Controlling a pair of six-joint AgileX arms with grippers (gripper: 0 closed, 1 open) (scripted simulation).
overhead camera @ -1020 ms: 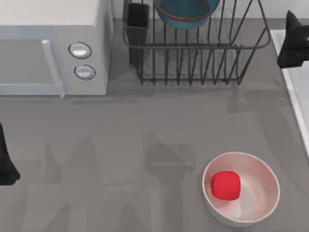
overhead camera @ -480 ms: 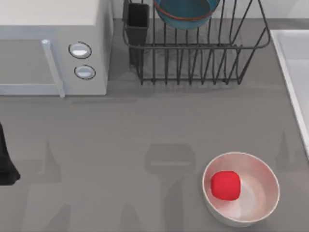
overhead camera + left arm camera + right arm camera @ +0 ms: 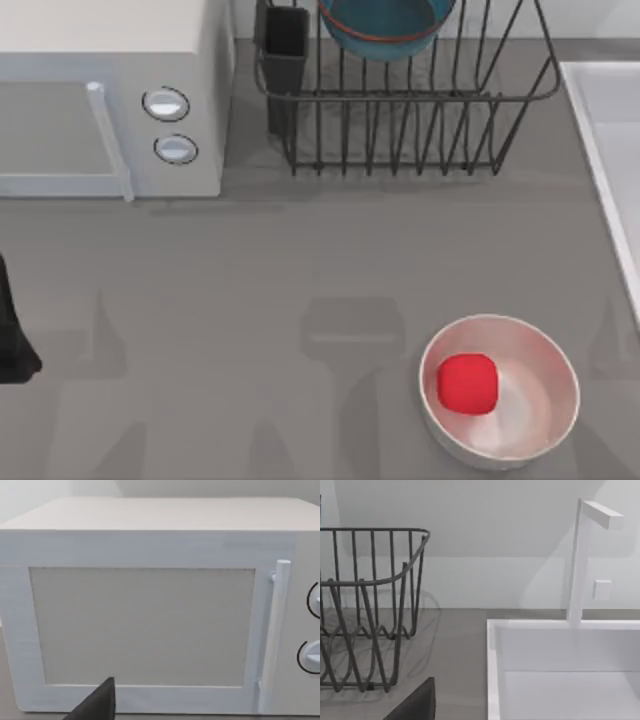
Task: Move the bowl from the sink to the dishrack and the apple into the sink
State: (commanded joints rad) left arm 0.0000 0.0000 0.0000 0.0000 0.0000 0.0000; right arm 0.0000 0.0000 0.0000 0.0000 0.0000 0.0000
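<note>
The teal-blue bowl (image 3: 385, 25) rests inside the black wire dishrack (image 3: 400, 120) at the back of the table. The red apple (image 3: 468, 383) lies in a white bowl (image 3: 540, 400) at the front right. The pale sink (image 3: 600, 130) runs along the right edge and holds nothing that I can see. My left gripper (image 3: 12, 340) is parked at the table's left edge, and a dark tip of it (image 3: 97, 707) shows before the microwave. A dark tip of my right gripper (image 3: 417, 705) shows near the dishrack's end (image 3: 370, 605) and the sink's rim (image 3: 492, 670).
A white microwave (image 3: 100, 90) fills the back left, its door (image 3: 145, 625) shut. A dark cutlery cup (image 3: 285, 40) stands at the rack's left corner. A white faucet (image 3: 577, 565) rises behind the sink. Bare grey tabletop lies between the rack and the white bowl.
The right arm, seen a second ago at the top view's upper right over the sink, has drawn out of that view. Its shadows on the table have slid right. Nothing else moved.
</note>
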